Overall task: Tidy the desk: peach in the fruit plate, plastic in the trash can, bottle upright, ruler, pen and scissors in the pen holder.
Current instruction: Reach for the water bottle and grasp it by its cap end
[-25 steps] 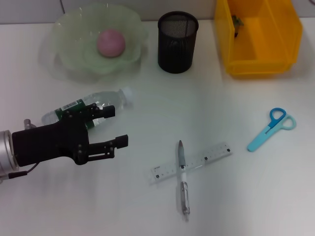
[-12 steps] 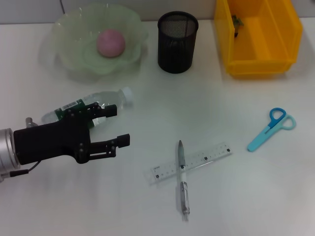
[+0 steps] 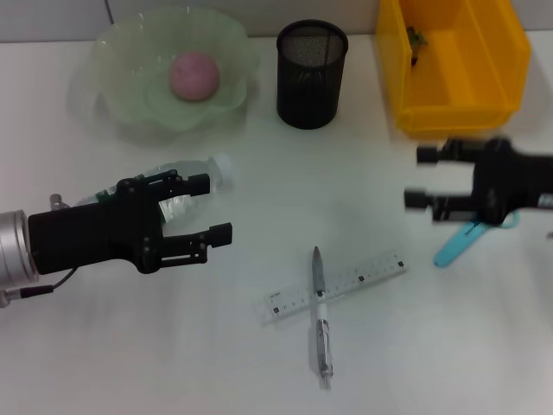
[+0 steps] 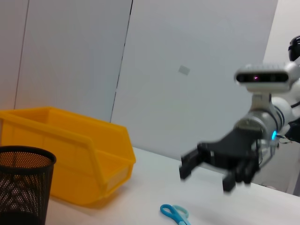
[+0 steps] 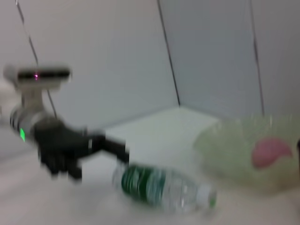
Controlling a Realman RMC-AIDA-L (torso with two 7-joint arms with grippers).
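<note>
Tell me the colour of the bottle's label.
Dark green, on the bottle lying on its side; right wrist view shows it best.

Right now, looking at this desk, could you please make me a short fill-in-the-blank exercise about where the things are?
1. The peach sits in the ____.
2. The bottle is lying on its ____.
3. The pen lies across the ____.
4. The right gripper hovers above the ____, jaws open, while the left gripper is by the bottle.

Missing words: fruit plate; side; ruler; scissors

peach [image 3: 194,74] in fruit plate [image 3: 130,108], pen [image 3: 320,315] across ruler [image 3: 335,286]
</note>
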